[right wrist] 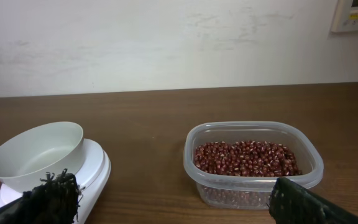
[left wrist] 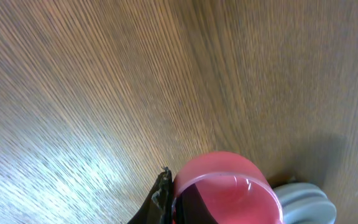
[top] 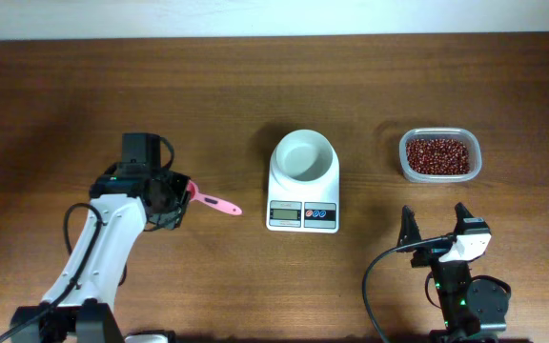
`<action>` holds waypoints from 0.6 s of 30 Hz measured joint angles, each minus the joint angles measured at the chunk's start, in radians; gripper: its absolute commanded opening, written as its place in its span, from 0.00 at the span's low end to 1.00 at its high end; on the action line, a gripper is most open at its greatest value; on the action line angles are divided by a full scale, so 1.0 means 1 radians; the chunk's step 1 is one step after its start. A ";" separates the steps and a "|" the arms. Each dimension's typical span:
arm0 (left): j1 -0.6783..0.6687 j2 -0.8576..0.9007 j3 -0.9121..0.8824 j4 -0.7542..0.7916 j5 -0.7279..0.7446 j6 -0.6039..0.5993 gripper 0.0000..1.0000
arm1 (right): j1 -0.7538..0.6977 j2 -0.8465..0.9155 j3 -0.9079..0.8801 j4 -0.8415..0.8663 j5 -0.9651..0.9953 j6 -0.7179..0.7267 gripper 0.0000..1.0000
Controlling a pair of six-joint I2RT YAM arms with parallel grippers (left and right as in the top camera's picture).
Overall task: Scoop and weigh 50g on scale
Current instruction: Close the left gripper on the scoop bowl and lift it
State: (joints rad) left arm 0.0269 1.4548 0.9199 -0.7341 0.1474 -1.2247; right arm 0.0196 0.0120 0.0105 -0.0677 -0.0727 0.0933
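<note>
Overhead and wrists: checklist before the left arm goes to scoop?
1. Left gripper shut on the pink scoop: ok.
2. Bowl on the scale empty: ok.
3. Display zeroed: cannot tell, digits too small.
4. Tub uncovered, beans inside: ok.
5. Right gripper open, holding nothing, short of the tub: ok.
</note>
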 measured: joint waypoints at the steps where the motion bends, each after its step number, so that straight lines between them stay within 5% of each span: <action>1: -0.013 0.000 0.000 0.000 0.003 -0.018 0.00 | 0.000 0.000 0.000 0.000 0.000 0.000 0.99; 12: -0.025 0.000 0.000 -0.052 0.024 -0.053 0.00 | 0.000 0.000 0.000 0.001 -0.016 0.017 0.99; 18: -0.025 0.000 0.000 -0.043 0.025 -0.052 0.00 | 0.000 0.000 0.000 0.004 -0.035 0.410 0.99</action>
State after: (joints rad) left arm 0.0021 1.4548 0.9199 -0.7776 0.1726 -1.2770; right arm 0.0196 0.0120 0.0105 -0.0639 -0.1081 0.5034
